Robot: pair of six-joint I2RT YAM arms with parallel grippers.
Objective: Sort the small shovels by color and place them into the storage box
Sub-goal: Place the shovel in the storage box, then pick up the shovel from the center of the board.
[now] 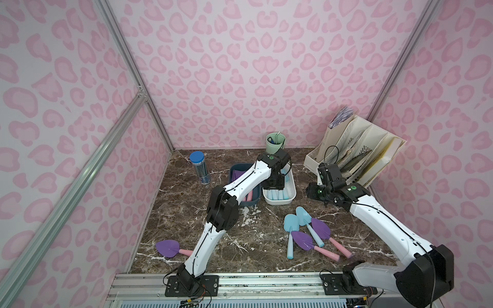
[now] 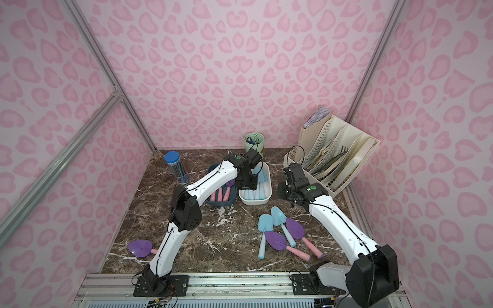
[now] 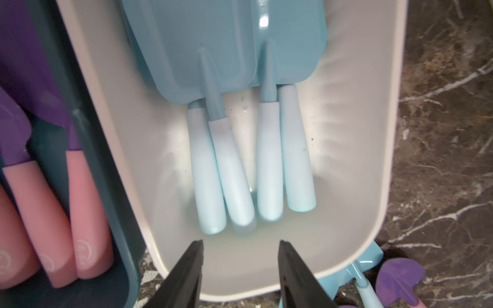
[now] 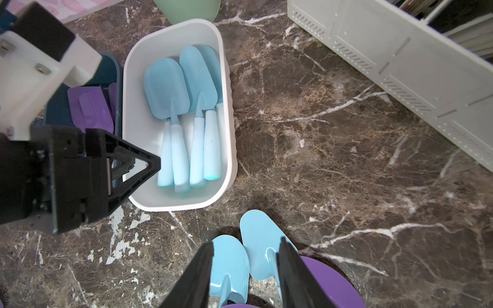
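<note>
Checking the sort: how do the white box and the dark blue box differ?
The white box holds only light blue shovels; the dark blue box holds purple-bladed, pink-handled shovels. The left gripper hangs open over the white box, not the dark blue box. Both are open-topped, rounded, side by side, handles toward the robot.

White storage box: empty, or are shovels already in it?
In use, not empty: the white box holds light blue shovels, four handles lying side by side in the left wrist view, blades overlapping.
</note>
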